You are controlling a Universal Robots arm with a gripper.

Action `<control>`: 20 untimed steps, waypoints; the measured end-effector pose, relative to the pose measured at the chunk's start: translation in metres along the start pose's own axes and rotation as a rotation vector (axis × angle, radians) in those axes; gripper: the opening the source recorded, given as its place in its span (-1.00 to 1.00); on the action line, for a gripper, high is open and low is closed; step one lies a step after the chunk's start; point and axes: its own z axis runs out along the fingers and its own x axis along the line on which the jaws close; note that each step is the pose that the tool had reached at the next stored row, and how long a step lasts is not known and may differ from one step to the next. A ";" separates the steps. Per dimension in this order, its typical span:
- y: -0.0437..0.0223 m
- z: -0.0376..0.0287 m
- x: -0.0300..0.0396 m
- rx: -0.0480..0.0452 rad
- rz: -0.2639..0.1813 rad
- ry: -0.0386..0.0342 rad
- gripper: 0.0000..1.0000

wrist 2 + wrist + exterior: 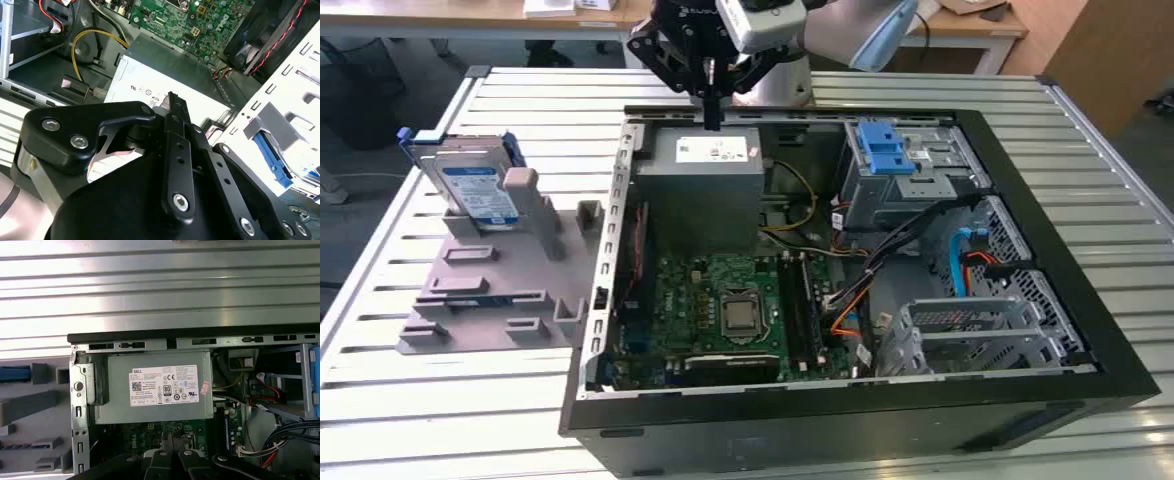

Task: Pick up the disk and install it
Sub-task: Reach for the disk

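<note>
My gripper (712, 120) is pinched shut on nothing, hanging right over the grey power box (707, 170) — the disk (471, 190) sits well off to its side, propped on edge in a grey stand (494, 290), I'd guess for an easy grab.

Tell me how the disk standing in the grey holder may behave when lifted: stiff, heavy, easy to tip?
The disk looks like a flat metal body, so it is probably stiff and rather heavy for its size. It stands on edge in the grey holder, so a sideways push might tip it. Its blue bracket looks plastic and may flex.
</note>
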 end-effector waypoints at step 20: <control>-0.0003 -0.0001 0.0034 0.0001 0.000 0.0000 -0.79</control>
